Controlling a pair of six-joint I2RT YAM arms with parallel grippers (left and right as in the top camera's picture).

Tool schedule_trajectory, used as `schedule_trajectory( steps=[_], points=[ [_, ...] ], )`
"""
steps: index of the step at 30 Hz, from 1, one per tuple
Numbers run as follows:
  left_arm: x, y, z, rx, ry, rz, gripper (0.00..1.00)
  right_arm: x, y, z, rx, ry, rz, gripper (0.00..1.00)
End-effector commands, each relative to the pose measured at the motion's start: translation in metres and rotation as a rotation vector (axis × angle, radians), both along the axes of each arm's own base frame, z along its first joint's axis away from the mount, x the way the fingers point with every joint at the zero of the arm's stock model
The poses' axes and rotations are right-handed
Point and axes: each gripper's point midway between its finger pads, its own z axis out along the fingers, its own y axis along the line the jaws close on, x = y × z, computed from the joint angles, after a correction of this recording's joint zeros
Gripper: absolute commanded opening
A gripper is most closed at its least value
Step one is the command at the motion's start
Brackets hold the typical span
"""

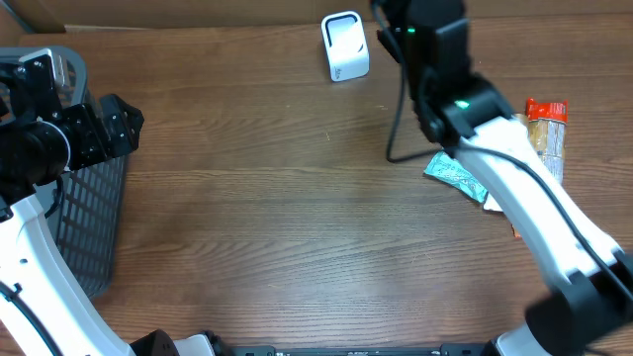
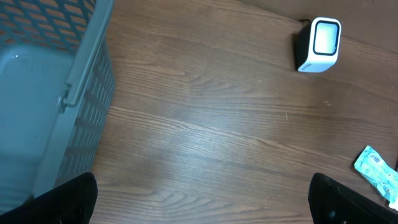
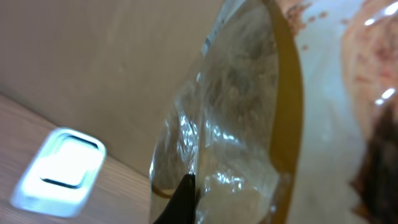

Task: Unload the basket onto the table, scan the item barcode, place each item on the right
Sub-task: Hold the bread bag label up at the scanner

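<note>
One scanner (image 1: 344,46), one basket (image 1: 91,222), one green packet (image 1: 453,174), one clear wrapper (image 3: 236,112).

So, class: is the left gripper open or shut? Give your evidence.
Open: the left gripper shows its fingers far apart at the wrist view's bottom corners, only table between.

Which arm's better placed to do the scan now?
Right. The right gripper is shut on a clear packet near the white scanner; the left gripper is open, empty, by the basket.
</note>
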Motion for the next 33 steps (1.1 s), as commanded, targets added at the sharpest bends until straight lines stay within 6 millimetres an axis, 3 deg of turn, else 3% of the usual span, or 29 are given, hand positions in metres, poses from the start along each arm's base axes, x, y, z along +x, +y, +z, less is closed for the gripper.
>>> schedule_trajectory(
  steps=[1,6,10,19,27,33],
  points=[
    [0.002,0.000,-0.001,0.004,-0.002,-0.020,0.99,0.024,-0.004,-0.038,-0.257,0.027,-0.051,0.03],
    [0.002,0.000,-0.001,0.003,-0.002,-0.019,1.00,0.048,0.012,-0.078,-0.381,0.023,-0.022,0.04],
    [0.002,0.000,-0.001,0.003,-0.002,-0.019,1.00,0.060,0.026,-0.116,-0.594,0.046,0.013,0.04],
    [0.002,0.000,-0.001,0.003,-0.002,-0.019,1.00,0.075,0.044,-0.166,-0.809,0.034,0.041,0.04],
    [0.002,0.000,-0.001,0.003,-0.002,-0.019,1.00,0.081,0.034,-0.195,-0.828,0.081,0.042,0.04],
    [0.002,0.000,-0.001,0.004,-0.002,-0.019,0.99,0.081,0.034,-0.197,-0.829,0.083,0.046,0.04]
  ],
)
